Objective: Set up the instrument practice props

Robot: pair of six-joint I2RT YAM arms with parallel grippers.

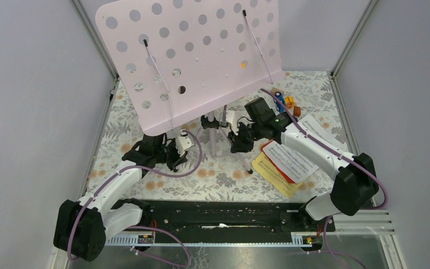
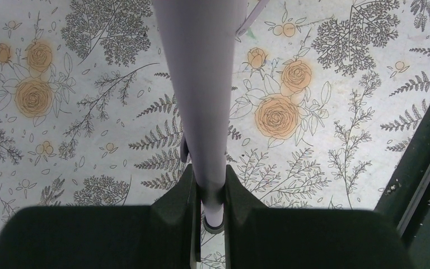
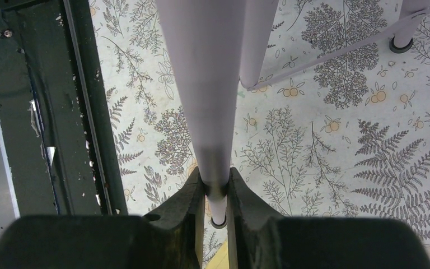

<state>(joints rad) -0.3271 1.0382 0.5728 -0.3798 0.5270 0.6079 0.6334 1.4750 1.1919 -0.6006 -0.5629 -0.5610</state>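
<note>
The pale pink perforated panel (image 1: pixel 201 50) stands tilted on top of its lilac tripod (image 1: pixel 213 140) at the back of the floral table. My left gripper (image 1: pixel 174 154) (image 2: pixel 208 179) is shut on one lilac tripod leg (image 2: pixel 201 84) just above its black foot. My right gripper (image 1: pixel 239 143) (image 3: pixel 215 182) is shut on another leg (image 3: pixel 201 84), also low down near its foot. Sheet-music pages lie flat to the right: a white printed page (image 1: pixel 288 159) over a yellow page (image 1: pixel 271 171), and another white page (image 1: pixel 322 131) under the right arm.
Orange-yellow toy blocks (image 1: pixel 288 102) sit behind the right arm under the panel's corner. A black rail (image 1: pixel 218 216) runs along the near edge. Grey walls close in both sides. A third tripod leg with its black foot (image 3: pixel 401 42) stands on the table.
</note>
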